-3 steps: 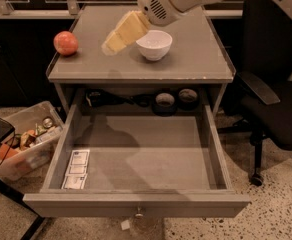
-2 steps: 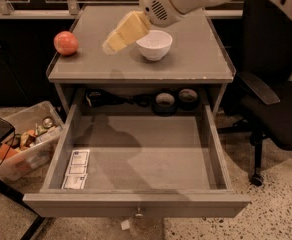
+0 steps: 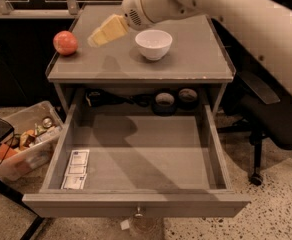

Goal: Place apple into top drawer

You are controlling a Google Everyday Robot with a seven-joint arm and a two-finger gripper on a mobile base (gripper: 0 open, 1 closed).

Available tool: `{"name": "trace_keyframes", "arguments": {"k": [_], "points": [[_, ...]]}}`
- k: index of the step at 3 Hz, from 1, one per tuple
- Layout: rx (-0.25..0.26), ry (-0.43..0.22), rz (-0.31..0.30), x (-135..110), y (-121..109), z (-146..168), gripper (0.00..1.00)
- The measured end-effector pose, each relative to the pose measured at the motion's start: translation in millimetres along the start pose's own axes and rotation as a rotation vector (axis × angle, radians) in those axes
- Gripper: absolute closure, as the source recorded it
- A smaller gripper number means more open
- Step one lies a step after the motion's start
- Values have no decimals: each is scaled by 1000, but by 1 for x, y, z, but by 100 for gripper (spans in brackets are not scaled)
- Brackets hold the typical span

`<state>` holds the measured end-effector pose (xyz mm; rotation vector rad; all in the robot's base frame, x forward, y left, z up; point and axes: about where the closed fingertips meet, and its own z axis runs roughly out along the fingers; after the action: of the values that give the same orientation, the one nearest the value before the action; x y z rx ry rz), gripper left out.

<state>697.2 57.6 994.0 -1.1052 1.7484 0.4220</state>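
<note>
The apple (image 3: 65, 42) is set near the tabletop's (image 3: 196, 64) left edge, apart from the white bowl (image 3: 153, 44). The gripper (image 3: 105, 30) is poised above the tabletop between them; whether it is released or clenched cannot be told. The apple is best approached from above and clasped centrally, lest it be rolled off. The top drawer (image 3: 186, 202) is open below.

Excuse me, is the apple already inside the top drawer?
No, the apple sits on the tabletop left of the gripper, outside the top drawer.
</note>
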Motion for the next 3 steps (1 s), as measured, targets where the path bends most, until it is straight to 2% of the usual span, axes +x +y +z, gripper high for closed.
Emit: {"name": "trace_keyframes", "arguments": {"k": [1, 3], "points": [[-19, -48, 15, -1, -20, 61, 0], [-147, -98, 31, 0, -14, 171, 0]]}}
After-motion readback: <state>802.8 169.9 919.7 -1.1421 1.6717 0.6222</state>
